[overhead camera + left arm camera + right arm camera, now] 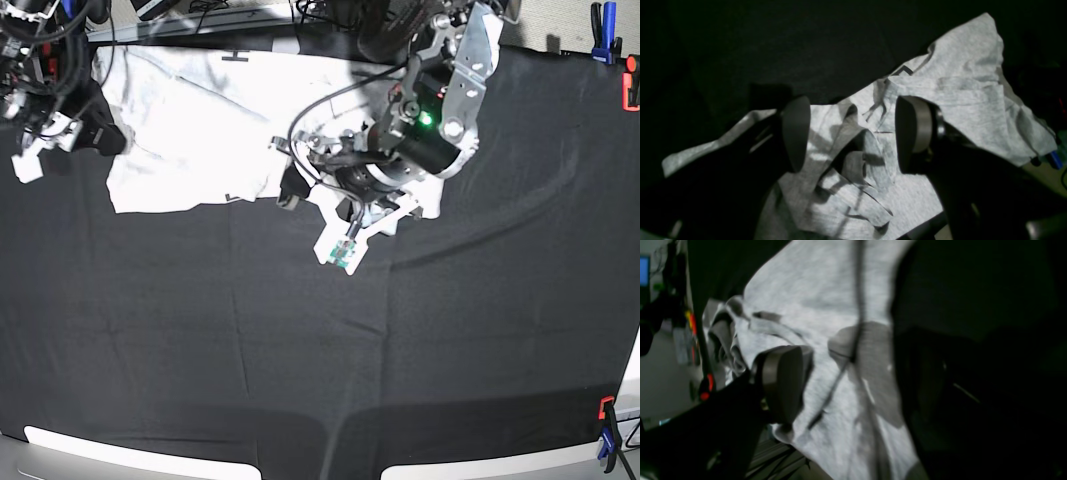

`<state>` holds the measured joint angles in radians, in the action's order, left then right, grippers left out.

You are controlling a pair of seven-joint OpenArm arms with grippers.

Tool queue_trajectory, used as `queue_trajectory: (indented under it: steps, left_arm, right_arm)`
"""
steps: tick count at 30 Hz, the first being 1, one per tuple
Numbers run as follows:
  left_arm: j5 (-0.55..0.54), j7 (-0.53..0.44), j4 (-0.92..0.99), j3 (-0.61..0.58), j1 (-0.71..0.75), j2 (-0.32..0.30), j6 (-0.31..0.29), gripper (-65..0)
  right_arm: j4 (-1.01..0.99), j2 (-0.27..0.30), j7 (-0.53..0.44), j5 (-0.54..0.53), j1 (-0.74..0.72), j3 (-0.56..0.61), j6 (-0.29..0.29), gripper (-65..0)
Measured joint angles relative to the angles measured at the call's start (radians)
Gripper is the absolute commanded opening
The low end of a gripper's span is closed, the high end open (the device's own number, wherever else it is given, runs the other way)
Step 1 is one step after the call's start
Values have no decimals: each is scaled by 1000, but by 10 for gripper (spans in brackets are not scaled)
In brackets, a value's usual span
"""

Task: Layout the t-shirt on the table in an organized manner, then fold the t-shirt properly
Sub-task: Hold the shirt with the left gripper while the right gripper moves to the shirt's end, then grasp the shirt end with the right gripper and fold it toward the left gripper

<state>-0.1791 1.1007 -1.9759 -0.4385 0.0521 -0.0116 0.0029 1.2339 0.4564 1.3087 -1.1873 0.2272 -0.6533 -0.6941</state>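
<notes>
t-shirt (pixel 190 130): we see it crumpled at far edge of tabletop (pixel 320 340), lettering partly visible
left gripper (pixel 853 133): jaws wide, over folds, nothing held
right gripper (pixel 853 380): jaws fully spread over cloth, empty

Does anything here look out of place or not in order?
Yes. The t-shirt lies crumpled, with folds and wrinkles, bunched at the far edge of the table, not spread flat. Both grippers hover over it with open jaws.
</notes>
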Motion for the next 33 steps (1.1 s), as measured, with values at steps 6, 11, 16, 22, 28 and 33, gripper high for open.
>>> queue_trajectory:
  steps: [6,11,16,22,28,33]
  left_arm:
    - [0,0,0,0,0,0,0,-278]
    - [0,0,0,0,0,0,0,-278]
    - [0,0,0,0,0,0,0,-278]
    - [0,0,0,0,0,0,0,-278]
    - [0,0,0,0,0,0,0,-278]
    - [0,0,0,0,0,0,0,-278]
  right_arm:
    - [9,4,-64,-36,-6,204,-7,-180]
    - [10,6,-74,-43,-11,297,-10,-201]
    - [9,7,-65,-16,-8,305,-10,-416]
    - [11,18,-43,-13,-5,307,-9,-553]
    - [25,17,-24,14,-40,311,-5,-650]
    - [25,15,-6,162,-156,315,-5,-650]
